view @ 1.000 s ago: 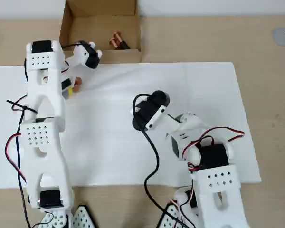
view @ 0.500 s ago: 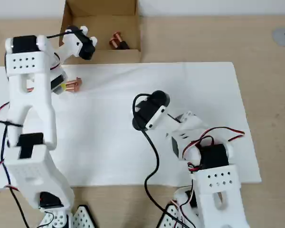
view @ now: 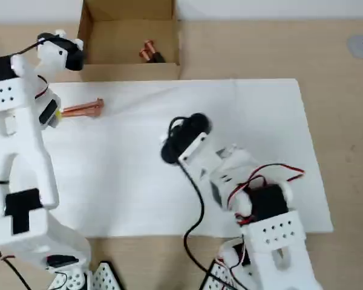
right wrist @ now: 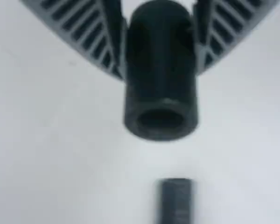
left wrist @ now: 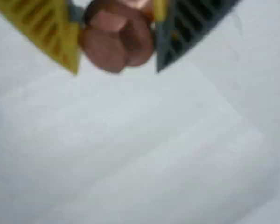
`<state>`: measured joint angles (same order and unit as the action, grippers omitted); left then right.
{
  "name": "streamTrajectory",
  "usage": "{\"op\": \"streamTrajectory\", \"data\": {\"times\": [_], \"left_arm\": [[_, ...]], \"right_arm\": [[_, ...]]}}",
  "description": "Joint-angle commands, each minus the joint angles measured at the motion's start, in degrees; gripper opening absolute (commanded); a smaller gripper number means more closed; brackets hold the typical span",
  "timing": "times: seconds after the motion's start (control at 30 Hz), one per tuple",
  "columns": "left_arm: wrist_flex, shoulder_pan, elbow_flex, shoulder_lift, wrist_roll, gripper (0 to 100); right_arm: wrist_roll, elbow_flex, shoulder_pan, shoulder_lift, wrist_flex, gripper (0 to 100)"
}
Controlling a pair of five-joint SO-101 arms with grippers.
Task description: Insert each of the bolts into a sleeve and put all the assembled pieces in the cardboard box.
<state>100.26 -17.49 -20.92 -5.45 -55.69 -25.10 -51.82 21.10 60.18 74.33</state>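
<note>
My left gripper (left wrist: 116, 65) is open around two copper bolts (left wrist: 116, 42); their hex heads sit between the yellow finger and the dark one. In the high view those bolts lie side by side on the left end of the white sheet, heads pointing right, below the cardboard box (view: 91, 63). Two copper-and-black assembled pieces lie inside the box. My right gripper (right wrist: 159, 72) is shut on a black sleeve (right wrist: 161, 93), with the sleeve's open bore facing the camera. A second dark cylinder (right wrist: 175, 200) stands farther off on the sheet.
A white sheet (view: 260, 115) covers the middle of the wooden table. The right arm (view: 254, 199) sits over its lower middle, with a black cable trailing off the front edge. A grey disc (view: 362, 45) lies at the far right corner.
The left arm has swung left, away from the box, and more of the bolts' shafts now shows. The right arm's wrist has shifted slightly left.
</note>
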Motion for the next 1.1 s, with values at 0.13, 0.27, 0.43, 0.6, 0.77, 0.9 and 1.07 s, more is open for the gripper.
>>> {"op": "streamTrajectory", "data": {"times": [0.13,0.27,0.43,0.6,0.77,0.9,1.07], "left_arm": [[0.1,3.3,0.4,12.0,7.2,2],[-0.4,5.6,0.5,16.0,17.1,2],[-5.3,5.9,0.8,21.8,35.8,2],[-10.3,5.8,8.4,28.5,54.1,2],[-17.0,6.3,22.5,39.6,64.4,2],[-23.8,6.3,32.4,52.4,69.0,1],[-34.4,6.2,44.5,68.6,72.0,2]], "right_arm": [[1.1,3.3,2.2,1.1,2.4,1.2],[4.9,3.6,2.2,1.2,2.0,1.2],[8.7,4.3,2.4,1.2,-1.4,1.2],[8.9,5.1,2.3,1.2,-8.0,1.2],[12.1,10.5,2.4,1.2,-14.2,1.2],[12.1,11.1,2.4,1.1,-21.3,1.2],[12.0,11.1,2.5,0.7,-23.9,1.2]]}}
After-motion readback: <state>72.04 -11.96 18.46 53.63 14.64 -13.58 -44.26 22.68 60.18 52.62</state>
